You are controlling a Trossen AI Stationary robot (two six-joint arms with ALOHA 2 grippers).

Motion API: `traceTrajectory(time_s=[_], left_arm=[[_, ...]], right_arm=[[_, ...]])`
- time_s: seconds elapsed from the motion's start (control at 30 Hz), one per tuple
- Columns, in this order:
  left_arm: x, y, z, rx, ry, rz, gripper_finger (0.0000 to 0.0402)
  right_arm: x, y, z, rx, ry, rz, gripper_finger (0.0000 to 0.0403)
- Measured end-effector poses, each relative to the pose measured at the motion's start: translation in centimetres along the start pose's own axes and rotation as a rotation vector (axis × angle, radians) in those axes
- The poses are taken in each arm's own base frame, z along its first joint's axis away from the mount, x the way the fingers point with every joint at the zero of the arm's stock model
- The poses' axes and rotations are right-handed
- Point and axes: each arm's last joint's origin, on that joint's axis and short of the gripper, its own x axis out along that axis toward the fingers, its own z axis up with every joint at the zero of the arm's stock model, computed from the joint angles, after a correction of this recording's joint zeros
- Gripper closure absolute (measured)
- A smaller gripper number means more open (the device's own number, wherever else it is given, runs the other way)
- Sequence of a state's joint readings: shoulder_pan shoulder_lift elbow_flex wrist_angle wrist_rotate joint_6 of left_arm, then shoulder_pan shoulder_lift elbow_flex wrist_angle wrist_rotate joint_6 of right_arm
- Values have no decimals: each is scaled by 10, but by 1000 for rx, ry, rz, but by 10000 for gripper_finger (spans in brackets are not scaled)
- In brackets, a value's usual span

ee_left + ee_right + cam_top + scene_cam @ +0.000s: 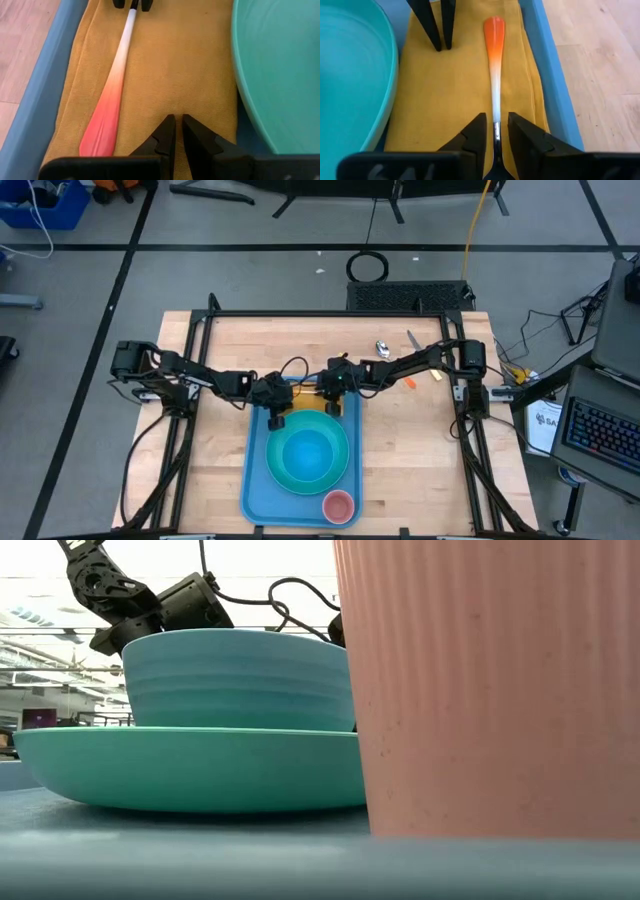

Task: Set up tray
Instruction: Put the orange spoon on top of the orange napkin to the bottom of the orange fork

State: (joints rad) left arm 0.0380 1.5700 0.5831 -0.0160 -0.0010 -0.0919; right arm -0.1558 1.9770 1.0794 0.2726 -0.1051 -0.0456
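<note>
The tray [252, 480] looks stiff, light and slick; grip its raised rim. Left tool [177, 131] hovers nearly together over the napkin [170, 70]; right tool [496, 131] stands slightly apart astride the utensil [494, 65].

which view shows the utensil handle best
The left wrist view: the orange-to-white handle lies nearly whole on the napkin. The right wrist view shows it too, its white end between the right gripper's fingers. The high view barely shows it; the low view hides it.

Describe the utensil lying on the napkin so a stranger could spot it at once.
Find the light-blue tray on the wooden table. Along its far end, beside the turquoise plate, lies an orange-yellow napkin. On it rests a slim utensil; its handle alone fades from white to orange-red at its flared tip.
</note>
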Motion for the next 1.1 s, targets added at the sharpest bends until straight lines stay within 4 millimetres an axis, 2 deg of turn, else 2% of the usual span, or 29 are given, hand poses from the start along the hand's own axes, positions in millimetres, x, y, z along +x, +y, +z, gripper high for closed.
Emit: traceTrajectory(time_s=[0.13, 0.47, 0.67, 0.87, 1.1], left_arm=[[0, 0, 0, -7, 3, -2, 364], [0, 0, -3, -16, 37, -15, 364], [-1, 0, -3, -5, 29, -23, 364], [-13, -1, 1, 58, 0, -29, 364], [-36, -2, 12, 77, -125, -20, 364]], right_arm=[[-3, 0, 4, -3, -24, 0, 318], [-27, 2, 27, -32, -105, -8, 317], [-35, 2, 31, -33, -101, -15, 317], [-44, 1, 29, -29, -29, -108, 316], [-73, -2, 36, 44, 24, -196, 316]])
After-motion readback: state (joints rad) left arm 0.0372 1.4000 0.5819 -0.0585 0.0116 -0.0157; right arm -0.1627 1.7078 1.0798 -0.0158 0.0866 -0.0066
